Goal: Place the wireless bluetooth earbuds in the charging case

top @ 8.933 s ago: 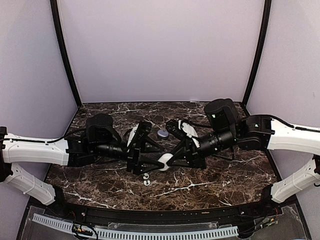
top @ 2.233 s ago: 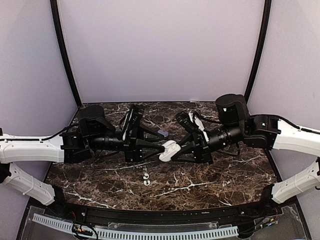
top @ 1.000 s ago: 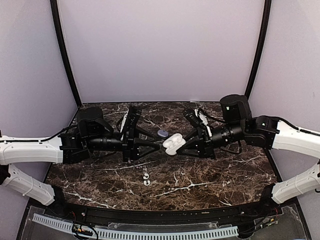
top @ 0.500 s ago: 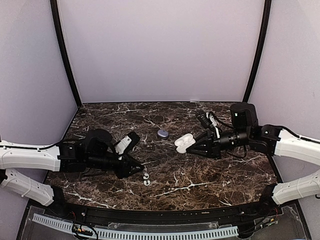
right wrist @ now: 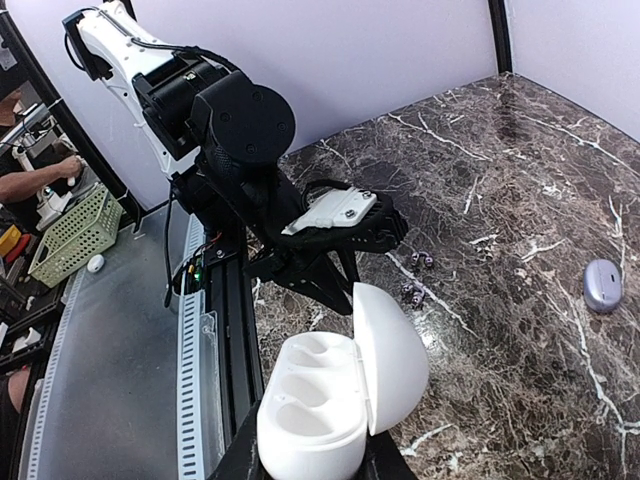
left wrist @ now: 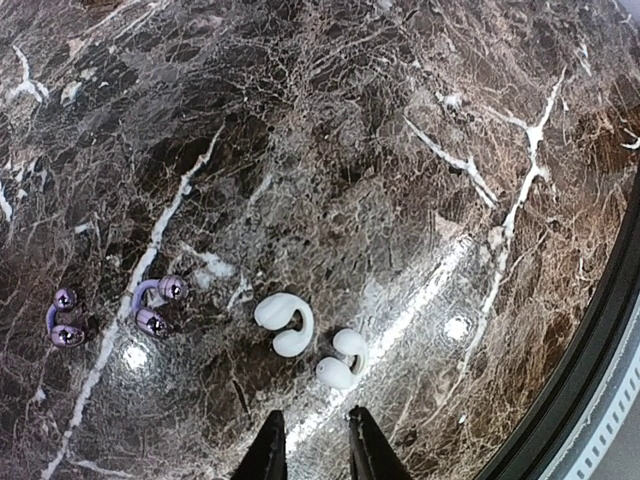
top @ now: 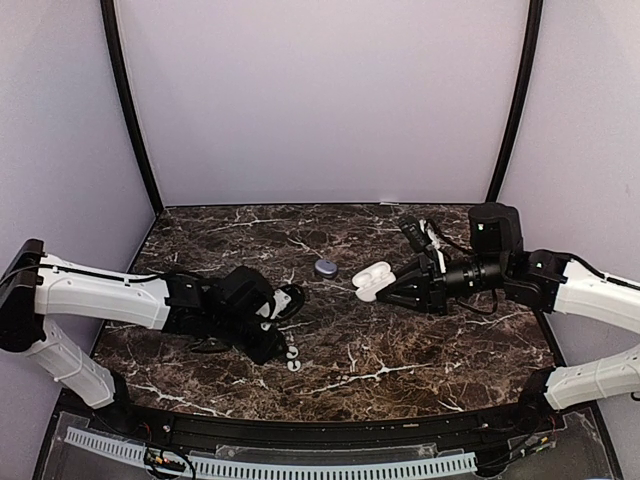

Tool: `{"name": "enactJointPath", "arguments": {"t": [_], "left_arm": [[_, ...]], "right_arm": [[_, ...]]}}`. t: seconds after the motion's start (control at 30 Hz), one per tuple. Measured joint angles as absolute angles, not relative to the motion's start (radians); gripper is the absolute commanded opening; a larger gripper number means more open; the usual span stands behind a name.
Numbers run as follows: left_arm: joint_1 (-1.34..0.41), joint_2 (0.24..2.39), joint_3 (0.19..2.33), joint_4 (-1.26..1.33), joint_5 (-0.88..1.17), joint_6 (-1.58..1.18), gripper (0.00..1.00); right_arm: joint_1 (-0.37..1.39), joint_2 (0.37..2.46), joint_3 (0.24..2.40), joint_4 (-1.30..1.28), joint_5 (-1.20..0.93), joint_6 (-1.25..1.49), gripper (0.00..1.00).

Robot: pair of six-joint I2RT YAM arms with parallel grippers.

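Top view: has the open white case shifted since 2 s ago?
Yes. The open white case has gone right and slightly back, away from the lavender case, which stayed put.

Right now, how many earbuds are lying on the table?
4. Two white earbuds lie side by side just ahead of the left hand. Two purple earbuds lie to their left in the wrist view. I see no others.

The right tool holds the open white case, the left tool is just beside two earbuds, and a lavender case lies on the surface.
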State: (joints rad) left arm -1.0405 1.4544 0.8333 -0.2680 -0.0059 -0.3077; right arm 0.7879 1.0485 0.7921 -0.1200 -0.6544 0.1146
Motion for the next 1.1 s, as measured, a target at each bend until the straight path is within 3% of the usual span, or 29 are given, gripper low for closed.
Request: {"name": "enactJointPath", "arguments": {"t": [0.3,0.47,1.1], "left_arm": [[-1.065,1.601,1.011,-0.37,-0.03,-0.35,0.23],[-1.072,1.662,1.038,-0.41,-0.023,-0.379,0.27],[-1.069,1.797,1.123,-0.477,-0.064,-0.414,0.25]], "right_arm": [[0.786,1.034,0.792,-0.12,-0.654,0.114,0.0],[0.786,1.032,0.792,-0.121,-0.654,0.114,0.0],[0.786,1.021,0.791,-0.127,-0.654,0.113,0.0]]}}
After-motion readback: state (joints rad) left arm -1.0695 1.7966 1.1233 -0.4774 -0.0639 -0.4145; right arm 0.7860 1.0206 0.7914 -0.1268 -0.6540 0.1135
